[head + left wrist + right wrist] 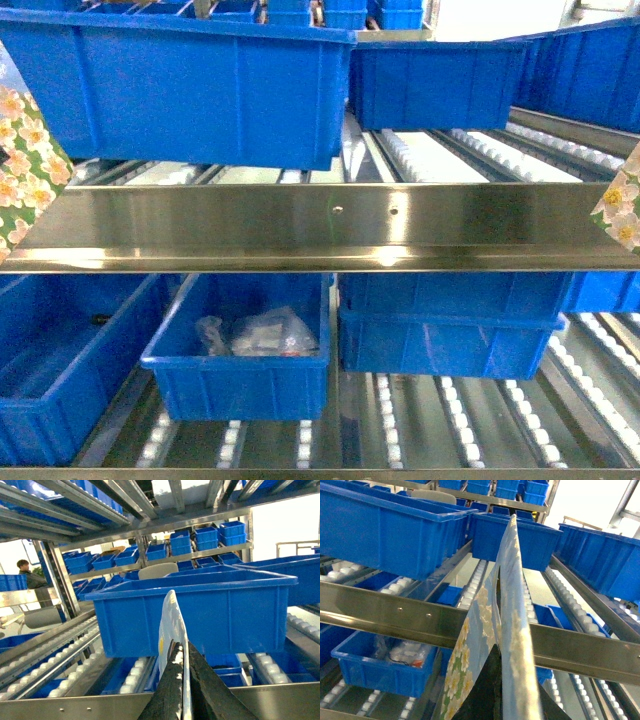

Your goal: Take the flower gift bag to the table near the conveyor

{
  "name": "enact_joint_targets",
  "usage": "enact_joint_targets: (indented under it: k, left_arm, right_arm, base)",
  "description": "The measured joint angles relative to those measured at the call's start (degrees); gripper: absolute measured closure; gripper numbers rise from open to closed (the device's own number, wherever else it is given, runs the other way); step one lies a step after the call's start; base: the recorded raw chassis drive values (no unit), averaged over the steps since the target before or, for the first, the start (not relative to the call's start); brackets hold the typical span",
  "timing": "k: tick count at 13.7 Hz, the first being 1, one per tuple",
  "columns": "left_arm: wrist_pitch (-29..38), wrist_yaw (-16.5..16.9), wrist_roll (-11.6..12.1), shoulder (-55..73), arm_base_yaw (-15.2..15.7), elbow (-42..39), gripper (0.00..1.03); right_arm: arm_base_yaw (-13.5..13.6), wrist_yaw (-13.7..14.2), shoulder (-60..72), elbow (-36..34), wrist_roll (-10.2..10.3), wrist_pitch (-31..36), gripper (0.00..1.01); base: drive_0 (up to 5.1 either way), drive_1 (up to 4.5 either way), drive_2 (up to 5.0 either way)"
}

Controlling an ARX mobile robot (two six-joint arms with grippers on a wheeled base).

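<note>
Floral paper shows at the left edge of the head view, the gift bag [25, 165], and again at the right edge. The left hand [181, 680] is pinched on one bag edge, the right hand [495, 690] clamped on the other. Behind hangs the steel conveyor [320, 225] with blue bins [180, 85]. The bag seems in carry; next it needs lowering onto the worktop, which is out of sight.

No text, label, brand, number or sign can be read anywhere. The blue bins [180, 95], the steel rail [320, 225] and the flower bag [512, 630] carry no legible writing; the bag shows only a flower print.
</note>
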Motion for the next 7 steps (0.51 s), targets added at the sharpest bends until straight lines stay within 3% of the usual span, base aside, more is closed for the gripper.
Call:
enact_joint_targets:
  k: [7]
  left_arm:
    - [0.0, 0.0, 0.0, 0.0, 0.0, 0.0, 1.01]
  right_arm:
    - [0.0, 0.0, 0.0, 0.0, 0.0, 0.0, 0.99]
  base:
    - [-4.7, 0.97, 3.8]
